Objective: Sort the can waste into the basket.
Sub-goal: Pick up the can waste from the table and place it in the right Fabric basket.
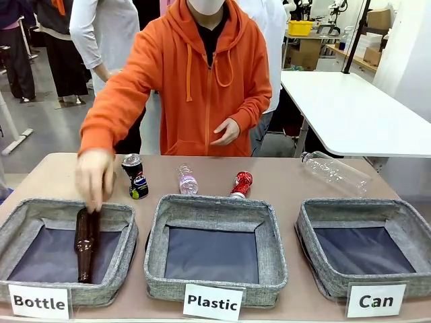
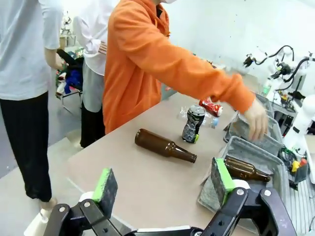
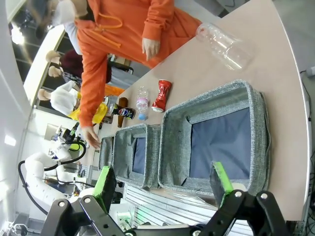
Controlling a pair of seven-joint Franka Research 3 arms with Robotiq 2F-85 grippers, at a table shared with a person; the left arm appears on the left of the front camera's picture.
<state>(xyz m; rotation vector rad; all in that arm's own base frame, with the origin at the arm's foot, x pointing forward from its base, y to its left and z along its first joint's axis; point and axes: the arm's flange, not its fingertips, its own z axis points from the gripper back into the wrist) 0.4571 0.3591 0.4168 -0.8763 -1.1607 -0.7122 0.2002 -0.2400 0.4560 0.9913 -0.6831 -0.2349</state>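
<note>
- Starting with the biggest thing: what carries it all?
- A tan surface (image 1: pixel 283 176), with a person in an orange hoodie (image 1: pixel 202 87) leaning over its far edge.
- And the baskets?
- Three grey woven ones stand in a row along the near edge. The basket (image 1: pixel 357 210) with the "Can" card (image 1: pixel 375 301) is at the right and holds nothing. The "Plastic" basket (image 1: pixel 212 208) is in the middle and the "Bottle" basket (image 1: pixel 20 222) is at the left.
- Both grippers?
- The left gripper (image 2: pixel 163 182) is released, with only bare surface between its green pads. The right gripper (image 3: pixel 162 178) is spread wide too, grasping nothing, with the "Can" basket beyond its fingers.
- Bottles next?
- A large clear plastic bottle (image 1: pixel 335 173) lies on its side behind the "Can" basket. One brown glass bottle (image 1: pixel 85 242) lies inside the "Bottle" basket. The person's blurred hand (image 1: pixel 94 176) is at its far end, and I cannot tell whether it grips the bottle. The left wrist view shows a second brown bottle (image 2: pixel 165 146) lying on the surface beside that basket.
- Where is the can waste?
- The black Pepsi can (image 1: pixel 135 177) stands upright, dented, behind the gap between the "Bottle" and "Plastic" baskets. The crushed red can (image 1: pixel 241 184) is just behind the "Plastic" basket's far rim. Both are well apart from the "Can" basket.
- Anything smaller?
- A small clear bottle (image 1: pixel 187 180) lies between the two cans.
</note>
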